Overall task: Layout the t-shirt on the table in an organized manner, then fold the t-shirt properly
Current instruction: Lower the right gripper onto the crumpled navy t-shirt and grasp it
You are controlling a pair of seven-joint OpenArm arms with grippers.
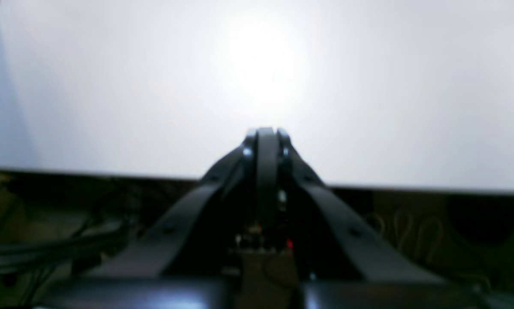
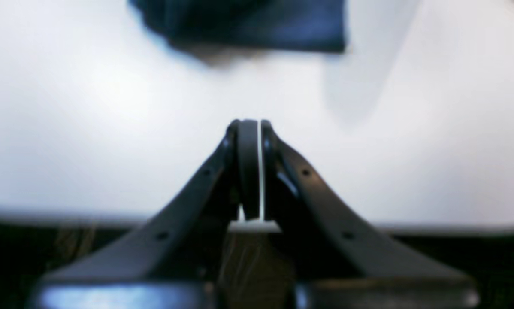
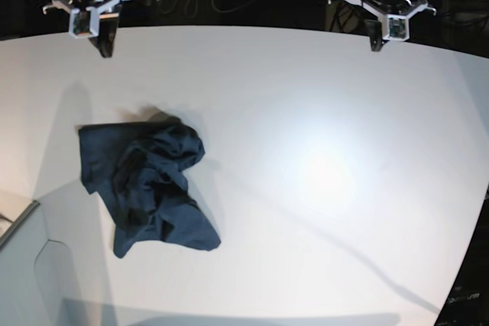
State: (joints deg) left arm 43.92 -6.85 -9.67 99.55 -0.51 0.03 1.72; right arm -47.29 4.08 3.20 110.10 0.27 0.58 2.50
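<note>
While the t-shirt (image 3: 145, 187) lies crumpled: left gripper (image 3: 375, 45) and right gripper (image 3: 105, 50) closed, empty, above the table (image 3: 321, 150) edge.

The t-shirt (image 3: 145, 186) is dark navy and lies crumpled in a loose heap, folds bunched toward its middle, one flat corner spread out at the near side. It rests on the white matte surface (image 3: 328, 150), well apart from the curved edge.

Most of the table (image 3: 321, 112) is left bare from twelve through six o'clock. Passage is blocked only at nine o'clock, where the crumpled t-shirt (image 3: 149, 185) lies.
</note>
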